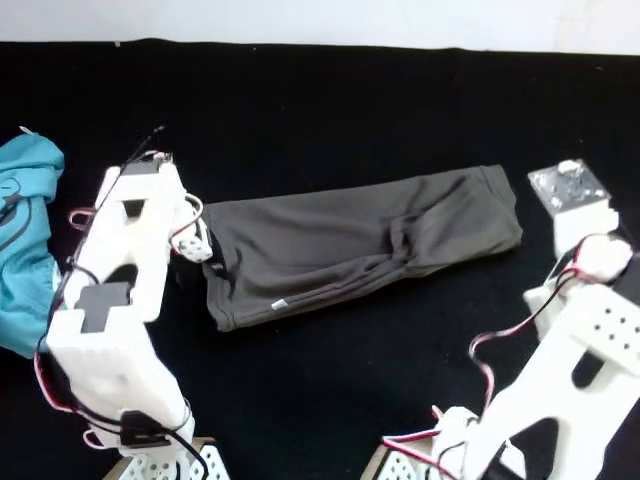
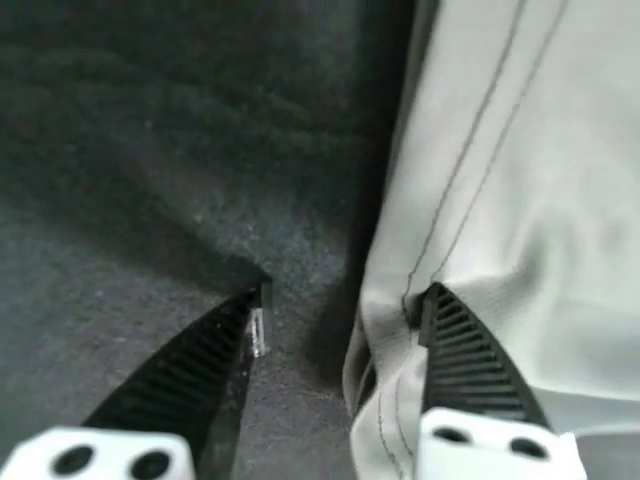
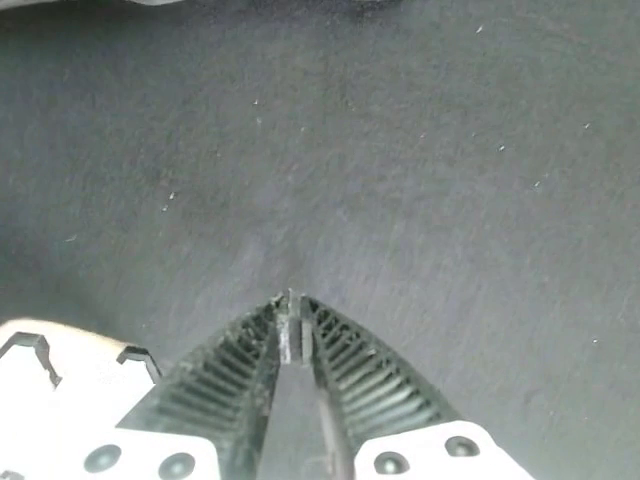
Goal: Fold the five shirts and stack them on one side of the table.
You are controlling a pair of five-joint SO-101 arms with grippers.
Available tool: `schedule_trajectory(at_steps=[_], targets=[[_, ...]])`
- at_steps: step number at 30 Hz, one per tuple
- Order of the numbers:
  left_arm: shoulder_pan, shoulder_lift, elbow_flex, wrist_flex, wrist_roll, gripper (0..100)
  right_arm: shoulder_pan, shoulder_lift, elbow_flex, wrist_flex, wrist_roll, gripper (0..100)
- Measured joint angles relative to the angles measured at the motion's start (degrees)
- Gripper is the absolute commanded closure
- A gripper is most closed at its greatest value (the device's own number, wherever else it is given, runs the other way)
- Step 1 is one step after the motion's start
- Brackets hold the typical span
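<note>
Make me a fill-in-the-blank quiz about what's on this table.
The long shirt in the table's middle is coloured ___.
The teal shirt lies on the ___ gripper's side.
The left gripper, at the long shirt's edge, is ___.
The right gripper, over bare table, is ___.
Missing words: grey; left; open; shut.

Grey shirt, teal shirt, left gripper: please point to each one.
grey shirt (image 1: 360, 240), high view, middle of the cloth.
teal shirt (image 1: 28, 275), high view, its bunched middle.
left gripper (image 2: 345, 298), left wrist view, midway between the open fingertips.
</note>
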State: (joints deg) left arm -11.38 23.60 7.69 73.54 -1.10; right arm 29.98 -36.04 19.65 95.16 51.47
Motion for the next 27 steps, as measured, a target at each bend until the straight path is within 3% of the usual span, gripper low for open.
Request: schedule_trajectory(at_steps=[1,6,16,20,27], targets=[[0.0,1.6,-2.2,2.0,0.1,99,0.0,-1.1,1.6,-0.6,0.0,99.2],[-3.8,8.5,-12.5,9.8,-0.2,99,0.0,-5.1,8.3,-3.2,0.0,99.2],[-21.1,21.4,-38.2,22.0,-12.7,99,2.5,-12.5,25.0,-11.7,0.0,99.2],[-21.5,24.5,-44.9,26.2,-14.2,99,4.3,-13.4,32.9,-18.9,0.0,99.2],[-17.8,24.8,-45.5,26.5,-14.2,99,4.4,-13.4,34.8,-22.2,0.0,99.2]])
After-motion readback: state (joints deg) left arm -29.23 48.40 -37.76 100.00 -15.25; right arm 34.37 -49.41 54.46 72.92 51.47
